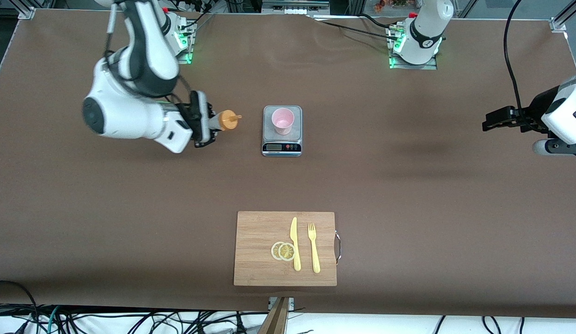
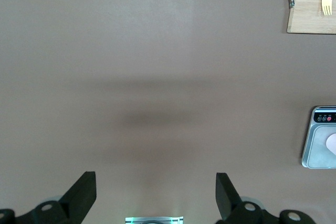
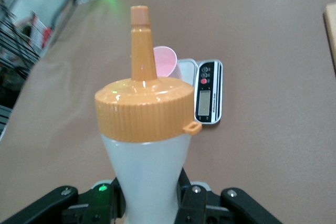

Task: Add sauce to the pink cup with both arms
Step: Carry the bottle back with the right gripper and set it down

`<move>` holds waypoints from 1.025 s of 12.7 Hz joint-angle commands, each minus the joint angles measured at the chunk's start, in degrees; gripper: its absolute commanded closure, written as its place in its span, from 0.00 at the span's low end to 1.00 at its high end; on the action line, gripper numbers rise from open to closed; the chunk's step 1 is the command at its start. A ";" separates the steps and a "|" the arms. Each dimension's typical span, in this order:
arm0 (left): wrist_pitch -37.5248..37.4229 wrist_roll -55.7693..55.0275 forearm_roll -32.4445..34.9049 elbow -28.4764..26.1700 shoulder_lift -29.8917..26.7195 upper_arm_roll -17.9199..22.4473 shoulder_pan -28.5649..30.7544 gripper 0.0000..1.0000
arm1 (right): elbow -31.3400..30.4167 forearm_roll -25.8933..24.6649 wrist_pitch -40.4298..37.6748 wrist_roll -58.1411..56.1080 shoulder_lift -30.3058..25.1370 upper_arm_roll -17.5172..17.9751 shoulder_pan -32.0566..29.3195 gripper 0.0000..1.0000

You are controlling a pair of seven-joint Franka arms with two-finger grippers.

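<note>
- Your right claw [image 1: 212, 126] gripped the sauce [image 1: 226, 120] sideways above the tabletop [image 1: 408, 185], nozzle toward the pink cup [image 1: 283, 120] on the scale [image 1: 281, 131], at the cup's 9 o'clock.
- Your left claw [image 1: 489, 121] waited, fingers spread, holding nothing.
- Risk: squeezing before the nozzle reached the cup would likely spill sauce on the scale.

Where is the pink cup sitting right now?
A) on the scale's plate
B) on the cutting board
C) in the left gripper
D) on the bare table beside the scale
A: the pink cup stands upright on the plate of the scale, while the right gripper holds the sauce bottle beside it.
</note>
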 commanded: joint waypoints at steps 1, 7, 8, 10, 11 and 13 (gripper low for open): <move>-0.81 1.52 0.79 0.84 0.26 -0.30 0.43 0.00 | -0.11 7.43 -8.00 -12.21 3.02 0.36 -8.08 0.80; -0.81 1.52 0.79 0.84 0.26 -0.30 0.43 0.00 | 2.52 15.28 -24.19 -36.30 16.54 0.72 -21.98 0.79; -0.81 1.52 0.70 0.84 0.35 -0.30 0.43 0.00 | 3.39 16.41 -25.52 -39.55 19.35 0.89 -24.09 0.79; -0.81 1.52 0.79 0.84 0.26 -0.30 0.43 0.00 | 6.20 18.62 -30.08 -44.66 24.63 3.68 -29.44 0.76; -0.81 1.52 0.79 0.84 0.35 -0.30 0.43 0.00 | 7.96 18.62 -30.88 -46.94 26.74 6.75 -33.22 0.75; -0.81 1.52 0.79 0.84 0.35 -0.30 0.43 0.00 | 10.34 17.92 -31.24 -49.42 29.39 13.87 -40.87 0.75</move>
